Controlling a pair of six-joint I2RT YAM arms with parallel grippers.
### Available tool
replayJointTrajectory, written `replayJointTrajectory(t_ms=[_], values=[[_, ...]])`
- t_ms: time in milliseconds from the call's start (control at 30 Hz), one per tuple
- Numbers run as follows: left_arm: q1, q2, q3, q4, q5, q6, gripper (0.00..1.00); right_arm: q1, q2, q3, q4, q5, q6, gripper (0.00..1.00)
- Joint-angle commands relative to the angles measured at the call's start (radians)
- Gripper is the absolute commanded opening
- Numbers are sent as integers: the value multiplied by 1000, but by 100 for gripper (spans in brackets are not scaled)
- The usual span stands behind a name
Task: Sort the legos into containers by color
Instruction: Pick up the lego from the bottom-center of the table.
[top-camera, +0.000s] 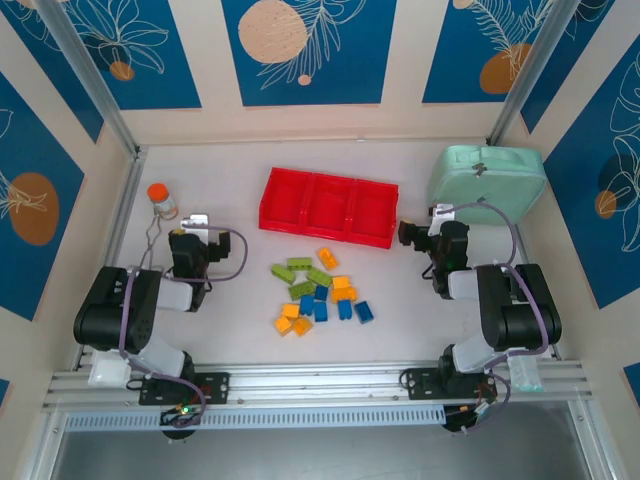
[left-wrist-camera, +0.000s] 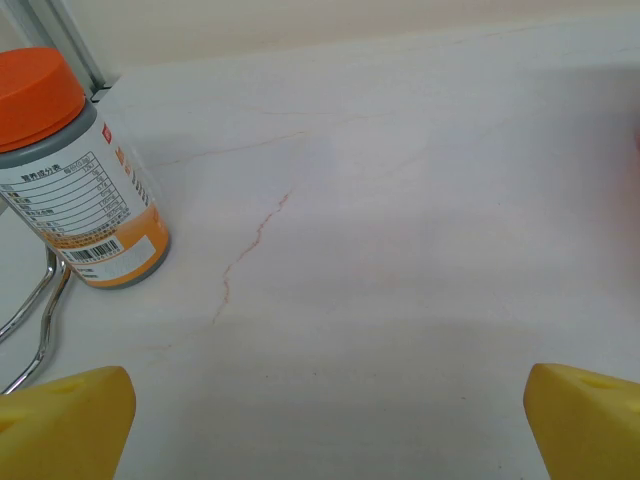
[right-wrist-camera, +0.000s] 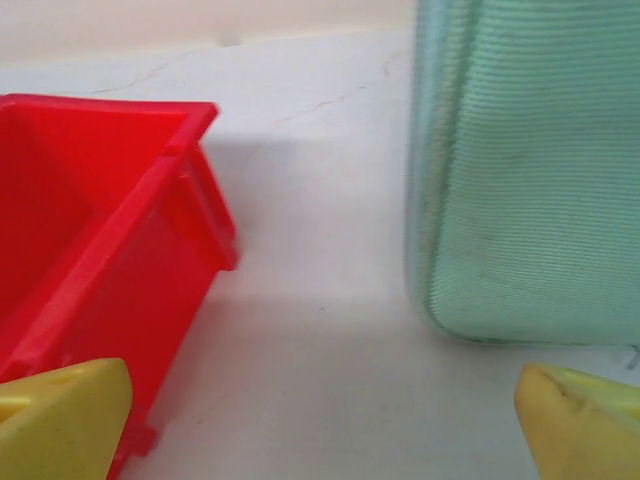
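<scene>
Left gripper (left-wrist-camera: 320, 432): jaws wide, empty.
Right gripper (right-wrist-camera: 320, 425): jaws wide, empty.
Legos (top-camera: 318, 290): loose, frame centre, just below red tray (top-camera: 330, 178).

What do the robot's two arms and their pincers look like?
The left arm and the right arm are black, with white segments near their bases and a thin greyish-purple cable looped along each. The left pincer and the right pincer have blunt yellow fingers.
</scene>
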Motion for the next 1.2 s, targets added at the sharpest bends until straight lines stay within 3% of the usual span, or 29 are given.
replayJointTrajectory(t_ms=[0, 700, 767, 833, 900, 967, 1033, 1167], values=[[11, 6, 17, 27, 21, 8, 99, -12, -4, 18, -10, -105, -27, 99], [19, 4, 20, 18, 48, 8, 99, -39, -4, 26, -25, -153, -12, 99], [20, -5, 21, 12, 91, 22, 99, -21, -36, 0, 10, -78, -4, 95], [15, -86, 0, -19, 155, 52, 99, 47, -167, -64, 23, 73, -40, 97], [10, -233, -34, -101, 98, 14, 99, 109, -359, -92, -111, 227, 5, 100], [8, -441, -26, -335, -7, -119, 99, 91, -627, -23, -519, 246, 223, 99], [6, -623, 20, -639, -53, -264, 99, 13, -823, 51, -833, 146, 402, 99], [3, -862, 133, -1064, 85, -397, 99, -102, -1038, 156, -1139, -166, 498, 99]])
